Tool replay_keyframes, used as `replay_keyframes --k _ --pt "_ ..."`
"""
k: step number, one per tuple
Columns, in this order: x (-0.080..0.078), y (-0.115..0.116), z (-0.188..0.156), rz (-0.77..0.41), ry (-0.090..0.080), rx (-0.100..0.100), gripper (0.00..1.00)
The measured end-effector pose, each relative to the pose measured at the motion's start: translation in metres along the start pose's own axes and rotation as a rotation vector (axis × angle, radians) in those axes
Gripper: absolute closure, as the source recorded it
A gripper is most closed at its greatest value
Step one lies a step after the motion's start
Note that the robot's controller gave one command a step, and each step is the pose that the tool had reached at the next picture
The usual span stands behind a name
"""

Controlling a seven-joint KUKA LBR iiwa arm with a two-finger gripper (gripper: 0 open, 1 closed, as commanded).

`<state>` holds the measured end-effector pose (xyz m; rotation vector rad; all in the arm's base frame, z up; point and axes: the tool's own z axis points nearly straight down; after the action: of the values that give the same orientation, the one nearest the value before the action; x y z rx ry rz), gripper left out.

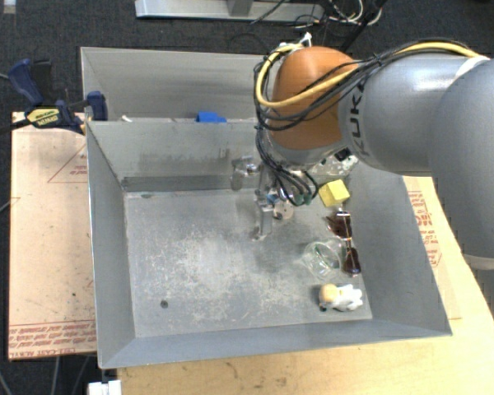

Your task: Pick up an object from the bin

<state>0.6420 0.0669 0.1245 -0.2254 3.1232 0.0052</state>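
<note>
My gripper hangs below the orange-domed wrist, over the bare floor in the middle-back of the bin, with nothing seen in it. A small yellow block lies just to its right, near the back right wall. In front of the block lies a pair of brown sunglasses, and beside them a clear plastic piece. A small white and yellow toy rests near the front right corner.
The loose things all sit along the right side of the bin. A blue thing shows at the top of the back wall. The big grey arm reaches in from the right and covers the back right corner.
</note>
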Motion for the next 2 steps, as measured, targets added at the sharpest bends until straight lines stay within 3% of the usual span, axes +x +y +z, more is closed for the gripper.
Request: replay_keyframes --k 1,2 --pt "0.007 -0.028 0.013 -0.137 0.012 0.001 0.0" --pt "0.013 -0.09 0.02 -0.183 0.008 0.002 0.0"
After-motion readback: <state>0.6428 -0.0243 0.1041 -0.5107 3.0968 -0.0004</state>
